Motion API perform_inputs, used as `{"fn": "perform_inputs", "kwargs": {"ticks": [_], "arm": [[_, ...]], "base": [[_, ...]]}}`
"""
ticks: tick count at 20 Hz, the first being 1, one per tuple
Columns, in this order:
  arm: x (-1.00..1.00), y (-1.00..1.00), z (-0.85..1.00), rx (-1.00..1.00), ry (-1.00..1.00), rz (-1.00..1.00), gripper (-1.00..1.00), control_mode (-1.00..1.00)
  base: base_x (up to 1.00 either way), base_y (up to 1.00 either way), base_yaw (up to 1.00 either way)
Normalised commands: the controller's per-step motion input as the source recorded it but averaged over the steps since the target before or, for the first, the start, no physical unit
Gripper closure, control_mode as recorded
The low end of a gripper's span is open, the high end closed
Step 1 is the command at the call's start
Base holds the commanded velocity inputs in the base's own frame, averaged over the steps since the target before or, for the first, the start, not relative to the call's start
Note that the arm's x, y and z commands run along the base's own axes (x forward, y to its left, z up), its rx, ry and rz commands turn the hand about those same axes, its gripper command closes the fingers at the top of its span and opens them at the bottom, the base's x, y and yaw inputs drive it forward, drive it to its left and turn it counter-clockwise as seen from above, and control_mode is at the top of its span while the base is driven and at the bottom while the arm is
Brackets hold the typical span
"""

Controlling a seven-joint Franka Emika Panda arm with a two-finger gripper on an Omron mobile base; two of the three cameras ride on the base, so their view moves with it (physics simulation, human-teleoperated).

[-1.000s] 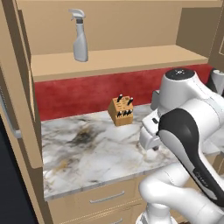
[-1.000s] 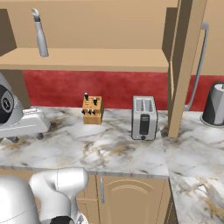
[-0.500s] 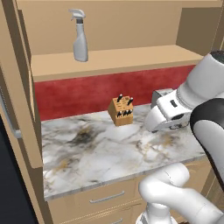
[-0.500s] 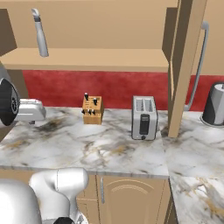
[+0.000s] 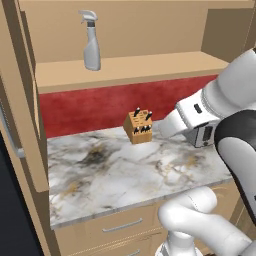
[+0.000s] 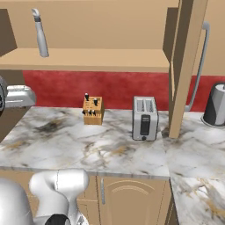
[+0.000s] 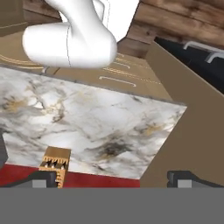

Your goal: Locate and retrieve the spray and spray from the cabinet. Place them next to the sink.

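Pale-grey plastic spray bottle with pistol trigger head (image 5: 91, 41), smooth, slight sheen. Tan wooden wall cabinet (image 5: 130, 70): matt wood, plain smooth shelf, recessed-panel door (image 6: 186, 66) with a long brushed-metal handle (image 6: 199, 66). Counter of white marble with grey and ochre veins (image 5: 130, 170), polished, soft gloss. Red backsplash (image 6: 132, 90), matt, faintly mottled. Small light-wood knife block (image 5: 139, 126) with dark handles, matt. Silver metal toaster (image 6: 145, 117), satin finish, black slots. Grey metal kettle (image 6: 215, 105), dull shine. Tan wood drawers (image 5: 120, 227) with thin metal handles. Hand view: dark matt fingertips (image 7: 41, 178).
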Motion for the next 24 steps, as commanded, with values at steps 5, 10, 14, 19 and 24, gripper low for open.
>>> {"fn": "perform_inputs", "kwargs": {"ticks": [5,10,14,19,24], "arm": [[0.23,0.03,0.24,0.07,-0.14,0.08,-1.00,-1.00],[0.23,0.01,0.30,0.05,-0.11,0.07,-1.00,-1.00],[0.06,0.00,0.49,-0.01,-0.11,0.00,-1.00,-1.00],[0.11,0.03,0.37,-0.08,-0.12,0.00,-1.00,-1.00],[0.31,0.06,0.11,-0.06,-0.09,-0.02,-1.00,-1.00]], "base": [[0.00,0.00,0.00],[0.00,0.00,0.00],[0.00,0.00,0.00],[0.00,0.00,0.00],[0.00,0.00,0.00]]}}
